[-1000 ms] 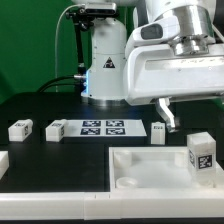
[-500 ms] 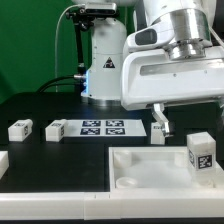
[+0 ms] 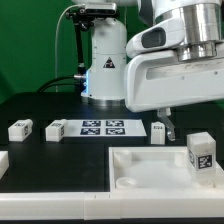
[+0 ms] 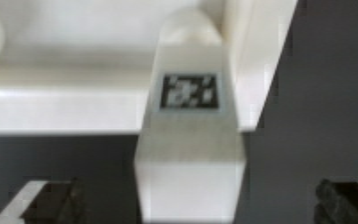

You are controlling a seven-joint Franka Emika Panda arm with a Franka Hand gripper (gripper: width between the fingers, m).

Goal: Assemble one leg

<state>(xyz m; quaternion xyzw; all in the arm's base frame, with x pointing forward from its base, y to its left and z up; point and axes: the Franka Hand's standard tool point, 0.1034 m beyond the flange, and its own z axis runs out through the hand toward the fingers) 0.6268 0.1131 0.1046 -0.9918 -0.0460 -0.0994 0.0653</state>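
Approach is the step in hand, by my reading: the gripper (image 3: 169, 126) hangs low over the dark table with nothing in it, and one leg already stands in a corner socket. In the wrist view the jaws stand wide apart, with a dark fingertip (image 4: 43, 200) on either side of the leg (image 4: 190, 140). The leg is a long white block with its marker tag (image 4: 190, 92) facing the camera, and it runs between the fingers without touching either. The large white square piece (image 4: 69, 90) lies right against it.

In the exterior view only one finger shows. It hangs just beside a small tagged block (image 3: 158, 131) at three o'clock of the marker board (image 3: 104, 127). A taller tagged block (image 3: 200, 155) stands upright at about four o'clock of that board, at the edge of the large white square piece (image 3: 150, 172). I cannot tell for certain which of the two is the leg seen from the wrist, though the white piece alongside it suggests the taller. Two more blocks (image 3: 20, 129) (image 3: 57, 129) lie at nine o'clock of the board, well apart from the arm.

The next move calls for a straight descent, jaws centred on the leg and clear of the square piece. The jaws should then close firmly on its long sides before any turn in the corner socket (image 3: 127, 181).
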